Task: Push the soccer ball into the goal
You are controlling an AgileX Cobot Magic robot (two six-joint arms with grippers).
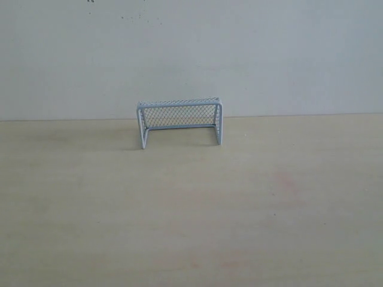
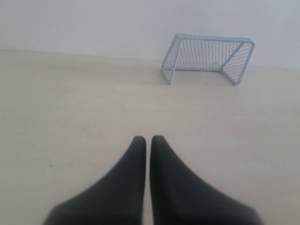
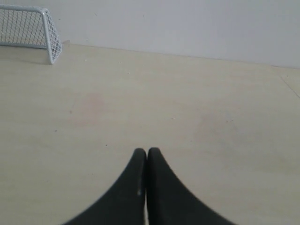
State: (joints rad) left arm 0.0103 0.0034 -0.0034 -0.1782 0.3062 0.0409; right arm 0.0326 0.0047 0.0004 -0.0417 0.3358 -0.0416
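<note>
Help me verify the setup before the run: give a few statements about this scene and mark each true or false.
1. The goal stands upright on the table, close to the wall. True.
2. The soccer ball lies inside the goal. False: no ball shows in any view.
3. The left gripper and right gripper are both shut, holding nothing. True.
4. The left gripper touches the goal. False: bare table lies between them.

Soft, even light thruout, no glare. Faint shadow is cast at the goal (image 1: 179, 115) base on tabletop (image 1: 191, 227). Jaws are blurred near the lens in wrist views.
</note>
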